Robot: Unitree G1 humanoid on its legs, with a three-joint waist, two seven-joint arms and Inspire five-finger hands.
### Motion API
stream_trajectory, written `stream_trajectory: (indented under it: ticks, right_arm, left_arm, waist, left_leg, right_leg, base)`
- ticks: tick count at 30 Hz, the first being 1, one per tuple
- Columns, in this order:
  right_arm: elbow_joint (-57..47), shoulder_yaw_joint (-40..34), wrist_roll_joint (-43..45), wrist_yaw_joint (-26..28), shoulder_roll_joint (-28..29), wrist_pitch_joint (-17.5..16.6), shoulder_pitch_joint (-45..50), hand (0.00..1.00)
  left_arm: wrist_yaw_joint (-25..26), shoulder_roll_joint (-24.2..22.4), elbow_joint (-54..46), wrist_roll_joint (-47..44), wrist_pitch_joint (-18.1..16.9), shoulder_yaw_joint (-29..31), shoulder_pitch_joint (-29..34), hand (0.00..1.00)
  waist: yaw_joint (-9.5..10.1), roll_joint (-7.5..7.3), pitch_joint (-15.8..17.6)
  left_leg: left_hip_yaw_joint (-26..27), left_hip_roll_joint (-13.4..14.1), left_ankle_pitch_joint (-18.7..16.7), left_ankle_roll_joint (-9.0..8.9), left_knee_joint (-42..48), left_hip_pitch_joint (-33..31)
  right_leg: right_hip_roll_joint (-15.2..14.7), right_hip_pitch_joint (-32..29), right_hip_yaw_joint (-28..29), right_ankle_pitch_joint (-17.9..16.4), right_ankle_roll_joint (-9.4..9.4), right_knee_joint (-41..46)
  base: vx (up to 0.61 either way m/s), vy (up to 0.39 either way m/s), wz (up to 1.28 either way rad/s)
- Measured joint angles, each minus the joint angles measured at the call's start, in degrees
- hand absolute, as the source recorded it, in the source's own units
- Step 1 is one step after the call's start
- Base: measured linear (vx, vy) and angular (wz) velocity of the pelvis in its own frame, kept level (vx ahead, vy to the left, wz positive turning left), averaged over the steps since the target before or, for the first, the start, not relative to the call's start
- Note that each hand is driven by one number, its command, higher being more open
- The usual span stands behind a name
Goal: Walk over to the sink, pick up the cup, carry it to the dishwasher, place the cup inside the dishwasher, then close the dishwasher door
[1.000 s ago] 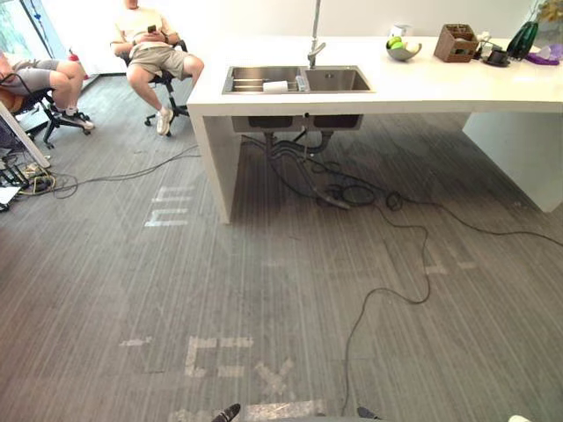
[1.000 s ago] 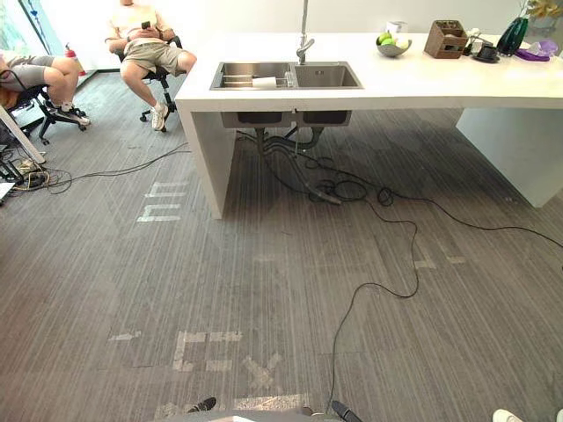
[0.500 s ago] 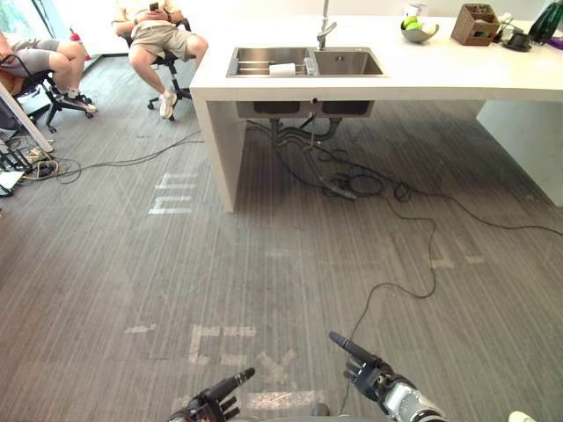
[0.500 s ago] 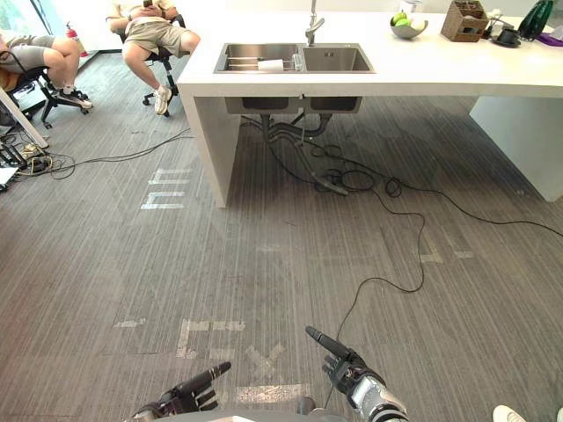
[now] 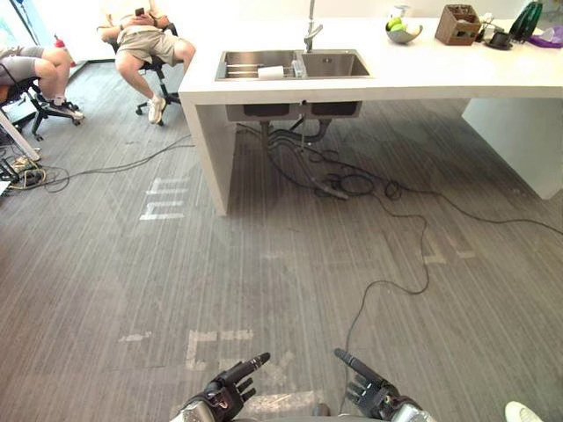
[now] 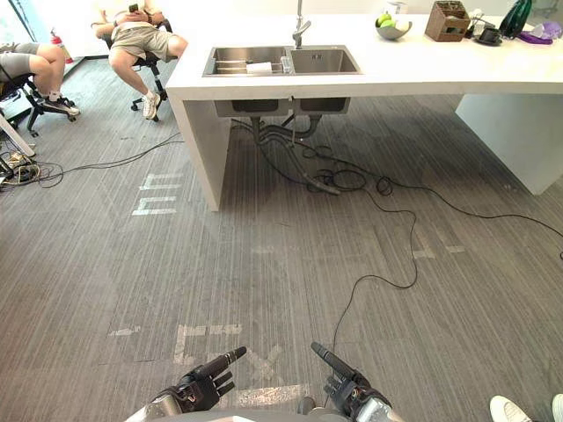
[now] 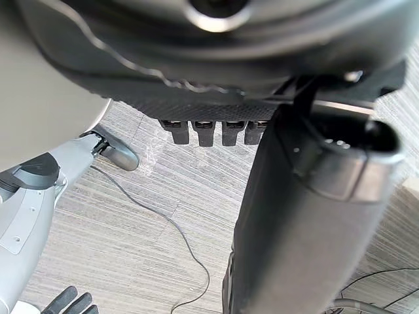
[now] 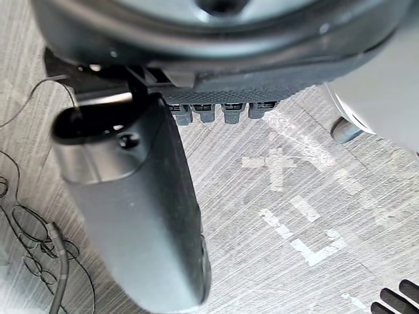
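Observation:
A white cup (image 5: 272, 72) lies on its side in the left basin of the steel double sink (image 5: 334, 64), far ahead across the floor. The sink is set in a white counter (image 5: 422, 81), with a faucet (image 5: 310, 32) behind it. My left hand (image 5: 224, 396) and right hand (image 5: 374, 397) hang low over the grey floor, far from the sink. Both are open and hold nothing, thumbs stretched inward. In the left wrist view the thumb (image 7: 308, 216) stands beside a row of fingers (image 7: 209, 132) over bare floor. The right wrist view shows that hand's thumb (image 8: 131, 216) likewise.
Black cables (image 5: 387, 281) trail over the floor from under the sink. Two persons sit on chairs at the far left (image 5: 141, 40). A fruit bowl (image 5: 401, 31), a wooden box (image 5: 456, 25) and a dark vase (image 5: 523, 19) stand on the counter. A white shoe (image 5: 521, 411) shows at lower right.
The camera has shifted with my steps. Both hands came into view at the lower edge since a second ago; the right one now sits lower. The cup has not moved.

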Motion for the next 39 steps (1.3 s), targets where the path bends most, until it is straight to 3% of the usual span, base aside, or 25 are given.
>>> stream_trajectory:
  ticks: [1,3,4,5,6,10,13,15,16,17,18,20,23,25,26,27,28,29,30,31,32,34,36,37,39]
  right_arm:
    - [-0.1,-0.3,0.0,0.2,0.0,-0.1,-0.1,1.00]
    - [-1.2,-0.3,0.0,0.8,-0.2,-1.0,-0.4,1.00]
    - [-1.3,-0.3,0.0,1.1,-0.3,-1.6,-0.8,1.00]
    - [-1.5,-0.2,0.0,1.4,-0.9,-2.4,-2.0,1.00]
    - [-1.6,-0.2,0.1,1.5,-1.5,-3.1,-2.9,1.00]
    - [-2.9,1.3,0.7,0.4,-2.5,-3.8,-4.4,1.00]
    - [-7.3,5.4,1.9,-2.4,-1.6,-2.7,-4.6,1.00]
    - [-9.0,5.7,2.6,-3.6,-0.8,-1.2,-4.2,1.00]
    - [-9.2,5.4,2.6,-3.7,-0.5,-0.4,-3.3,1.00]
    - [-9.0,4.9,2.6,-3.6,-0.6,-0.2,-3.1,1.00]
    - [-9.0,4.3,2.7,-3.4,-0.8,-0.1,-3.2,1.00]
    - [-7.0,2.5,3.0,-2.3,-1.7,0.1,-4.1,1.00]
    - [-4.8,0.3,2.8,-0.1,-2.2,-0.3,-4.4,1.00]
    - [-3.4,-0.2,2.0,0.6,-3.1,-0.4,-4.1,1.00]
    - [-3.0,-0.2,2.0,0.8,-3.8,-0.6,-3.7,1.00]
    - [-2.8,0.0,1.7,1.1,-4.5,-0.8,-3.2,1.00]
    - [-2.6,0.2,1.0,1.2,-4.9,-0.9,-2.8,1.00]
    - [-1.8,1.3,-0.2,1.2,-5.1,-0.9,-2.5,1.00]
    - [-0.4,1.5,-1.5,1.1,-5.4,-0.9,-2.8,1.00]
    - [0.3,1.8,-1.8,1.0,-5.5,-1.0,-2.9,1.00]
    - [1.4,2.6,-1.9,0.7,-5.6,-1.2,-2.9,1.00]
    - [1.5,4.5,-2.3,0.2,-5.5,-1.1,-2.9,1.00]
    - [1.4,4.4,-2.3,-0.5,-4.7,-1.1,-3.4,1.00]
    - [1.1,4.4,-2.0,-1.1,-4.5,-1.2,-3.5,1.00]
    - [0.9,4.4,-1.4,-1.7,-4.4,-1.1,-2.7,1.00]
  left_arm:
    - [-0.1,0.1,0.6,0.1,0.0,0.0,-0.4,1.00]
    - [-0.8,0.8,1.3,0.3,-0.6,-0.2,-1.1,1.00]
    - [-1.0,0.9,1.3,0.3,-1.0,-0.2,-1.3,1.00]
    - [-1.1,1.2,1.4,0.2,-1.3,-0.2,-1.9,1.00]
    - [-1.0,1.3,2.1,0.0,-1.7,-0.2,-2.7,1.00]
    - [-0.5,1.6,1.2,-1.0,-1.8,-0.9,-2.8,1.00]
    - [1.5,2.5,-2.2,-1.0,0.1,-3.1,-2.8,1.00]
    - [2.2,2.5,-4.3,-1.0,0.9,-3.1,-2.1,1.00]
    - [2.9,3.1,-6.3,-1.5,1.8,-2.9,-1.0,1.00]
    - [3.3,3.0,-6.3,-2.0,1.7,-2.8,-0.8,1.00]
    - [3.4,2.5,-6.2,-2.3,1.8,-2.7,-0.7,1.00]
    - [2.7,1.0,-6.0,-2.1,1.4,-2.8,-0.4,1.00]
    - [1.3,0.7,-4.9,-2.0,-0.3,-2.7,-0.3,1.00]
    - [1.1,0.2,-3.3,-2.2,-3.2,-2.8,-0.1,1.00]
    - [0.8,-0.4,-3.1,-2.2,-5.3,-2.7,0.2,1.00]
    - [0.7,-1.1,-3.1,-2.2,-7.7,-2.7,0.3,1.00]
    - [0.6,-1.4,-3.2,-2.2,-8.7,-2.6,0.4,1.00]
    - [0.6,-1.8,-3.8,-2.3,-10.3,-2.5,0.5,1.00]
    - [0.7,-2.1,-5.0,-2.3,-11.2,-2.5,0.2,1.00]
    - [0.8,-2.3,-6.1,-2.3,-11.3,-2.5,0.3,1.00]
    - [1.1,-2.7,-8.3,-2.3,-11.4,-2.5,0.7,1.00]
    - [1.3,-3.4,-11.8,-2.3,-11.7,-2.4,2.3,1.00]
    - [1.4,-4.4,-14.3,-2.3,-12.0,-2.3,3.4,1.00]
    - [1.6,-4.8,-15.7,-2.4,-12.0,-2.3,3.8,1.00]
    - [1.9,-5.0,-17.2,-3.1,-12.0,-2.4,3.8,1.00]
  waist:
    - [-0.01,-0.10,0.1]
    - [0.07,-1.07,1.4]
    - [0.17,-1.55,1.8]
    - [0.79,-2.05,2.5]
    - [0.76,-1.90,3.7]
    - [-0.52,-2.05,6.3]
    - [-0.65,-1.28,7.9]
    - [-0.57,-1.96,8.0]
    - [-0.33,-3.60,7.5]
    - [-0.27,-2.95,7.5]
    - [-0.51,-2.39,7.5]
    - [-0.37,-0.80,7.0]
    - [-0.28,-0.44,6.2]
    - [-0.81,0.83,4.1]
    - [-1.30,2.03,3.4]
    - [-1.57,3.50,3.1]
    - [-1.47,4.15,3.1]
    - [-1.00,4.48,3.4]
    - [-0.76,4.62,3.7]
    - [-0.52,4.50,3.9]
    - [0.12,4.19,4.1]
    - [1.00,3.97,4.3]
    - [1.73,4.12,4.7]
    - [1.87,4.57,4.9]
    - [2.11,6.21,5.7]
  left_leg:
    - [0.1,0.0,0.0,0.16,0.2,0.0]
    - [0.7,-1.0,-0.2,2.22,0.7,0.6]
    - [0.9,-1.6,-0.4,2.56,0.7,1.0]
    - [1.1,-2.9,-1.7,3.41,1.5,1.2]
    - [0.9,-3.8,-2.5,3.65,2.2,2.1]
    - [-0.7,-4.1,-1.9,4.69,-0.2,6.7]
    - [-1.6,-0.9,-3.1,3.16,0.4,6.6]
    - [-2.1,0.3,-4.8,1.61,1.3,6.7]
    - [-2.3,0.1,-7.3,-0.01,2.6,7.7]
    - [-2.2,0.5,-8.4,-1.04,3.4,8.6]
    - [-2.2,1.2,-9.2,-1.35,3.7,9.0]
    - [-1.7,3.1,-10.1,-1.75,5.2,9.2]
    - [-1.6,4.0,-10.2,-1.89,10.3,8.5]
    - [-1.7,4.8,-9.9,-1.98,21.4,3.1]
    - [-1.6,6.4,-7.5,-4.84,31.8,-1.9]
    - [-0.6,9.0,-2.0,-8.53,41.4,-6.7]
    - [1.0,10.9,2.2,-8.41,45.8,-8.7]
    - [3.4,14.5,5.2,-6.76,54.5,-12.8]
    - [4.0,14.9,1.4,-4.99,60.2,-17.0]
    - [4.1,14.2,-0.4,-4.96,60.8,-18.8]
    - [4.4,11.9,-3.2,-5.09,57.4,-22.0]
    - [5.3,8.3,-4.2,-4.74,42.0,-24.1]
    - [4.5,5.0,-0.8,-5.72,19.0,-23.3]
    - [2.7,4.1,4.6,-6.44,6.5,-23.0]
    - [1.2,5.1,6.6,-6.84,0.9,-23.2]
  right_leg:
    - [-0.5,-1.2,-0.3,-1.5,0.32,2.9]
    - [-4.7,-6.2,-3.2,-8.4,3.84,17.2]
    - [-6.3,-7.7,-4.5,-9.3,3.55,21.3]
    - [-9.6,-11.6,-6.2,-10.0,1.36,30.2]
    - [-12.1,-13.4,-6.5,-9.8,1.56,36.3]
    - [-14.6,-15.5,-6.0,-10.8,3.28,44.4]
    - [-10.2,-18.3,-2.9,-9.4,3.15,29.2]
    - [-8.7,-18.5,-1.1,-3.3,3.98,16.3]
    - [-9.5,-17.1,-1.2,3.4,4.85,10.5]
    - [-9.6,-16.6,-2.3,7.5,4.60,11.2]
    - [-9.4,-16.8,-3.2,7.8,3.30,12.8]
    - [-8.1,-18.7,-3.4,2.6,-1.24,18.8]
    - [-8.5,-20.4,-3.6,-4.1,-1.75,26.2]
    - [-8.5,-20.1,-4.2,-6.1,-1.70,26.7]
    - [-8.5,-18.7,-5.0,-6.8,-1.08,26.0]
    - [-7.8,-16.0,-6.0,-7.8,-1.33,24.1]
    - [-7.0,-14.1,-6.3,-8.1,-1.66,22.5]
    - [-5.8,-10.2,-6.8,-8.0,-2.10,19.3]
    - [-5.4,-7.2,-6.9,-8.0,-2.58,17.1]
    - [-5.3,-5.8,-6.8,-8.0,-2.57,15.8]
    - [-5.4,-3.0,-6.2,-7.9,-2.39,13.1]
    - [-5.4,0.0,-4.6,-7.6,-1.82,9.9]
    - [-5.4,2.0,-2.4,-7.3,-0.11,7.9]
    - [-4.9,3.7,-1.4,-7.6,0.70,6.7]
    - [-3.5,7.3,-0.6,-9.4,2.73,6.0]
  base:
    - [-0.06,0.031,0.11]
    - [-0.06,0.039,0.11]
    - [-0.07,0.027,-0.09]
    - [-0.04,0.023,-0.12]
    - [-0.02,0.026,-0.04]
    - [0.08,-0.008,0.21]
    - [0.20,-0.105,0.23]
    - [0.26,-0.163,0.18]
    - [0.30,-0.187,0.05]
    - [0.47,-0.264,0.06]
    - [0.34,-0.157,0.06]
    - [0.39,-0.173,-0.01]
    - [0.36,-0.184,-0.02]
    - [0.32,-0.156,0.14]
    - [0.33,-0.091,0.32]
    - [0.36,-0.072,0.33]
    - [0.39,-0.060,0.28]
    - [0.40,-0.048,0.12]
    - [0.39,-0.045,0.04]
    - [0.37,-0.035,-0.11]
    - [0.37,-0.006,-0.33]
    - [0.36,0.035,-0.55]
    - [0.36,0.115,-0.61]
    - [0.49,0.221,-0.51]
    - [0.47,0.255,-0.30]
